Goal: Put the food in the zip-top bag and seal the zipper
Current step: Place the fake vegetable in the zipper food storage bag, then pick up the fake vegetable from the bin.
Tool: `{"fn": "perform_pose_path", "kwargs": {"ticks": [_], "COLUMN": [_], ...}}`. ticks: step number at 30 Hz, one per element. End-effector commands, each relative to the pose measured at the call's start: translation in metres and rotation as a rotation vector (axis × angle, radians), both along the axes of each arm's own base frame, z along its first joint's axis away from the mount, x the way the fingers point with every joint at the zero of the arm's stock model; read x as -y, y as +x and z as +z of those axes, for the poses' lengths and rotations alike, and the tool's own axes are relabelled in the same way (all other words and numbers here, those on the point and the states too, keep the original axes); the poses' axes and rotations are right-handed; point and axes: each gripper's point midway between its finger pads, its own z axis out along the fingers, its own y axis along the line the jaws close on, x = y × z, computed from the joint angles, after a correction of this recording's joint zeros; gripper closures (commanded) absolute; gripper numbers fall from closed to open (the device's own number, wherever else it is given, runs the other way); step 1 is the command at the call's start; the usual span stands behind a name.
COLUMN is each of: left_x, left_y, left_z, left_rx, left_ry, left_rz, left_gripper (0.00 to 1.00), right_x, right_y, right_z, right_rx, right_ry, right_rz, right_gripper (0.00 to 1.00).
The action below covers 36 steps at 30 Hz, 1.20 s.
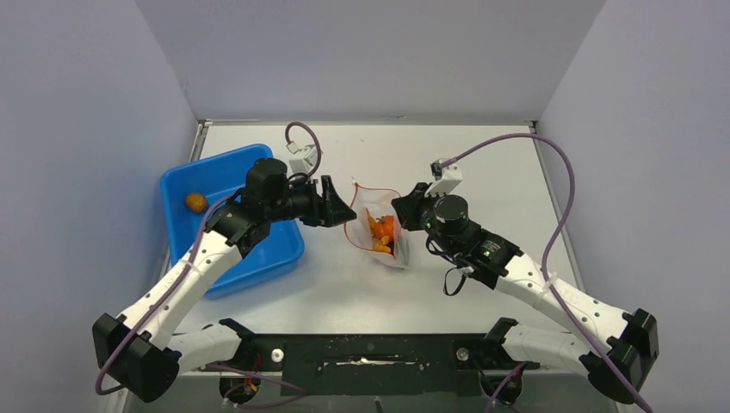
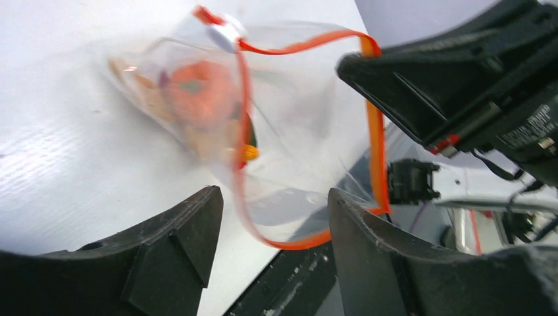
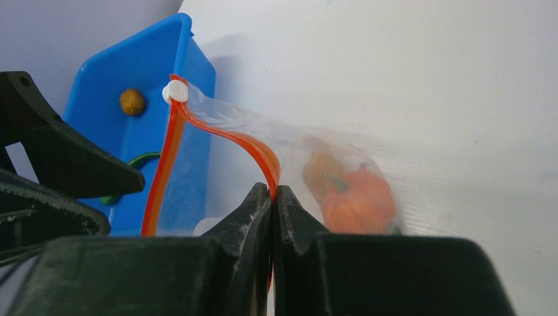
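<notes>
Your zip-top bag [image 1: 379, 231] hangs above the counter [image 1: 482, 155] between the arms. Its gaping mouth is turned toward the left arm and its closed end toward the near side. Inside are an orange round fruit [image 3: 358, 197] and yellow-brown lumps [image 3: 319, 172]. The right fingers [image 3: 253, 224] are clenched on the zipper [image 3: 260, 153] — the left fingers [image 2: 177, 250] stand released, spread before the mouth. The blue tray [image 1: 258, 258] on the left holds a single lump [image 1: 196, 201] and a green piece [image 3: 138, 159]. The label [image 2: 526, 128] on the right arm's wrist is too blurred to read.
</notes>
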Motion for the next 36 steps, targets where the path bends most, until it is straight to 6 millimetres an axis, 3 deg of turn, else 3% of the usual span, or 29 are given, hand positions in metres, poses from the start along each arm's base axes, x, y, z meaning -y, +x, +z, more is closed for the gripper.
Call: {"fn": "perform_pose_path", "kwargs": {"ticks": [1, 5, 8, 15, 19, 23, 31, 36], "left_x": [-0.020, -0.045, -0.077, -0.185, -0.246, -0.294, -0.358, -0.382], "left_y": [0.034, 0.055, 0.075, 0.109, 0.117, 0.122, 0.143, 0.161], "left_z": [0.046, 0.047, 0.044, 0.011, -0.014, -0.042, -0.078, -0.091], "left_rx": [0.200, 0.246, 0.262, 0.237, 0.206, 0.140, 0.084, 0.057], "left_ry": [0.024, 0.117, 0.176, 0.291, 0.425, 0.548, 0.782, 0.840], "left_rz": [0.169, 0.285, 0.408, 0.728, 0.861, 0.996, 1.203, 1.250], "left_gripper": [0.40, 0.33, 0.28, 0.15, 0.16, 0.20, 0.25, 0.30], "right_x": [0.019, 0.024, 0.024, 0.019, 0.018, 0.014, 0.011, 0.010], "right_y": [0.001, -0.003, -0.004, -0.008, -0.010, -0.015, -0.018, -0.018], "right_z": [0.041, 0.040, 0.037, 0.029, 0.028, 0.031, 0.041, 0.045], "right_rx": [0.083, 0.084, 0.081, 0.078, 0.087, 0.091, 0.110, 0.110], "right_ry": [0.047, 0.051, 0.053, 0.070, 0.070, 0.075, 0.073, 0.047], "right_rz": [-0.070, -0.071, -0.068, -0.030, -0.013, 0.022, 0.060, 0.076], "right_gripper": [1.00, 1.00, 1.00, 1.00, 1.00, 1.00, 1.00, 1.00]}}
